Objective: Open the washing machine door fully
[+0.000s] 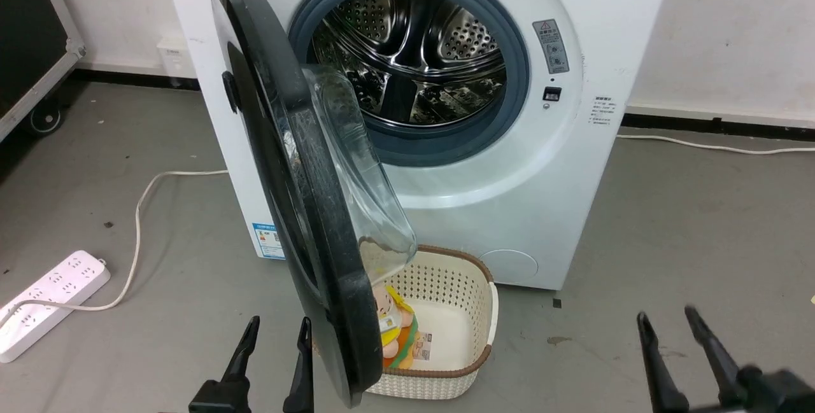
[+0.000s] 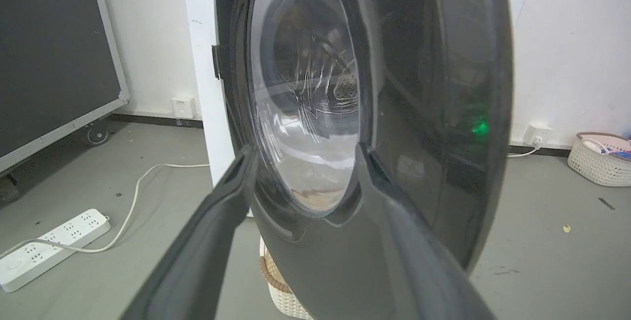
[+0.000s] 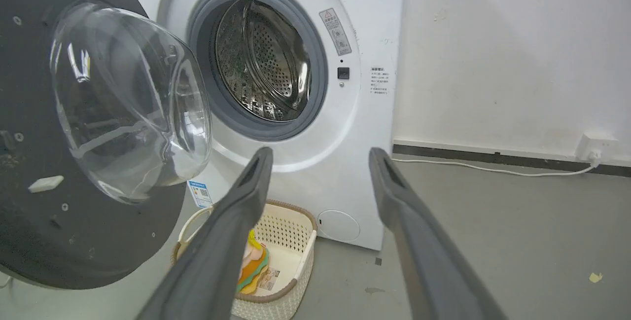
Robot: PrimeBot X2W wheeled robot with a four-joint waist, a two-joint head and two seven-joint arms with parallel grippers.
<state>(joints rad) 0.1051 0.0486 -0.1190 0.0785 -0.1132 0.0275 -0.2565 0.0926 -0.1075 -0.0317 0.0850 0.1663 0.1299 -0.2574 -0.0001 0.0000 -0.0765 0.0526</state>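
Already swung open: washing machine door (image 1: pixel 299 209) stands roughly square to the washing machine (image 1: pixel 509 196), hinged on its left. Both sets of jaws are apart and empty — left gripper (image 1: pixel 281 320) is just beside the door's outer face, right gripper (image 1: pixel 666 313) well clear. Next, I reckon: both grippers draw back and the left one closes — the door stays where it is.
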